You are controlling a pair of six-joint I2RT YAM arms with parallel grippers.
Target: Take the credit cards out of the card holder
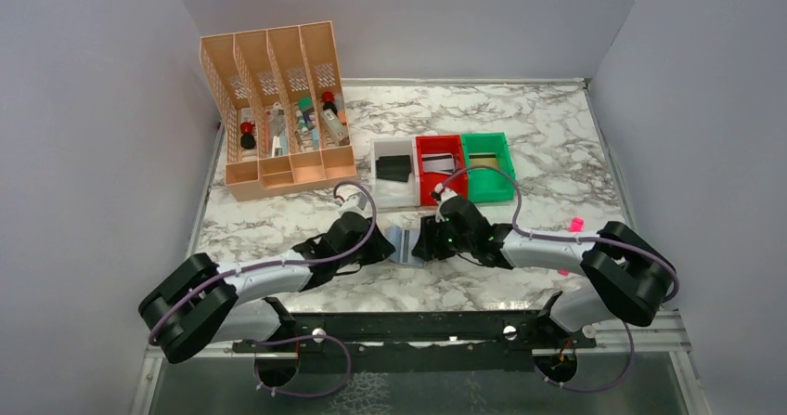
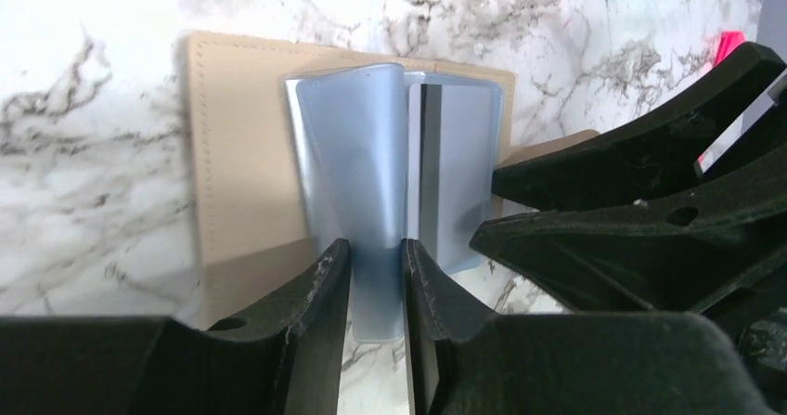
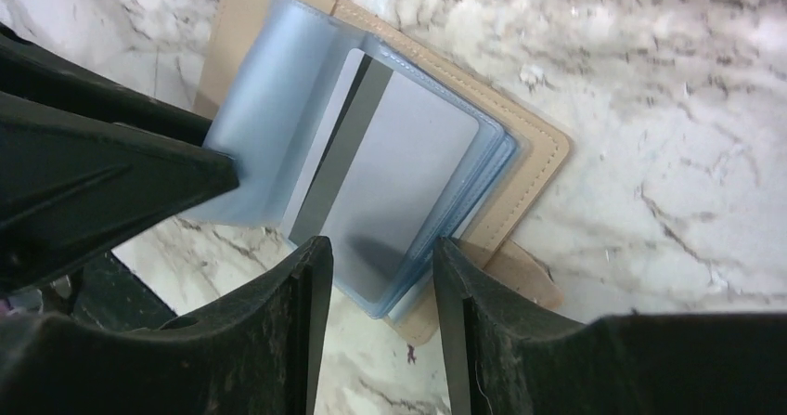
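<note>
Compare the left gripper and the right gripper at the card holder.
The left gripper has its jaws narrow; the right gripper has them wide. The left gripper is loosely around a raised sleeve that stands up from the card holder. The right gripper holds nothing and straddles the flat sleeves over the grey credit card. Both work at the open holder's blue lining.

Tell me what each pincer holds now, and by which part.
Left pincer: nothing; it is loosely around one blue-grey sleeve of the card holder, by its near edge. Right pincer: astride the sleeve stack; grip unclear.
</note>
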